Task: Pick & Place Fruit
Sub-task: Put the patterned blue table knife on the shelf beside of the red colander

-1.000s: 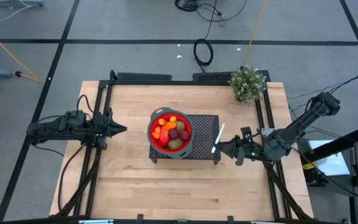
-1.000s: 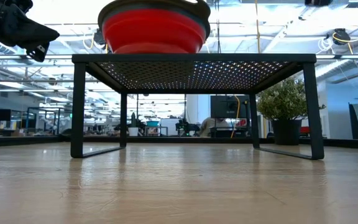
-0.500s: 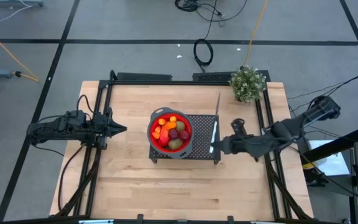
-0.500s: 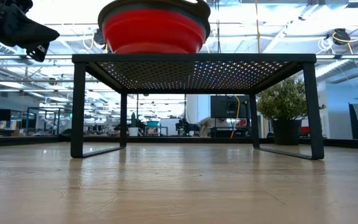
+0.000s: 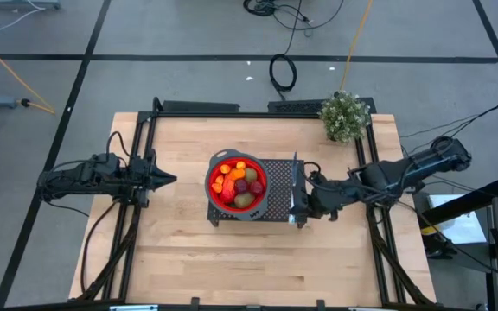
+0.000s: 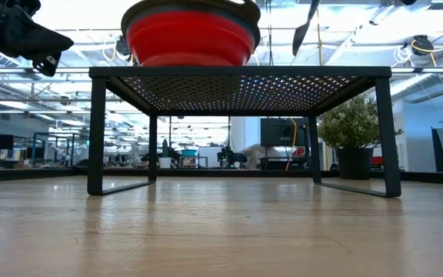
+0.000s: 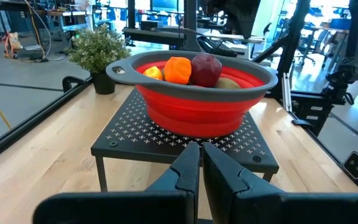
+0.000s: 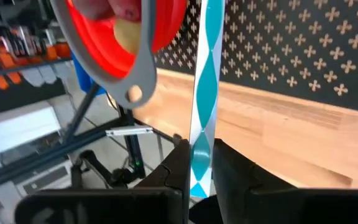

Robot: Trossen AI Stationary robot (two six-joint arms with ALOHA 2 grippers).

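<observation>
The fruit (image 5: 238, 181) (image 7: 191, 68) lies heaped in a red bowl (image 5: 210, 186) (image 7: 197, 106), which stands on a black perforated rack (image 5: 280, 173) (image 6: 241, 73) at the table's middle. My right gripper (image 5: 304, 204) (image 8: 199, 163) hovers over the rack's right end, shut on a thin utensil (image 5: 294, 177) (image 8: 205, 74) with a teal and white handle. My left gripper (image 5: 169, 180) (image 7: 200, 155) waits shut in the air left of the bowl, pointing at it. My right gripper pinches the utensil's handle (image 8: 199, 146) between its two fingers, coming from the table's right side and slanting down. The utensil reaches out past the fingertips. It hangs clear of the rack, its dark end (image 6: 304, 29) slanting just above the rack's top.
A potted green plant (image 5: 345, 115) (image 6: 352, 123) stands at the table's far right corner. Black frame rails (image 5: 145, 147) run along the table's left, right and far edges. Bare wood lies in front of the rack toward the near edge.
My right gripper has sunk and gone toward the bowl while rolling its wrist, still shut on the utensil. The utensil has swung from a slant beside the rack to lie along the rack's right end, now showing above the rack in the low view.
</observation>
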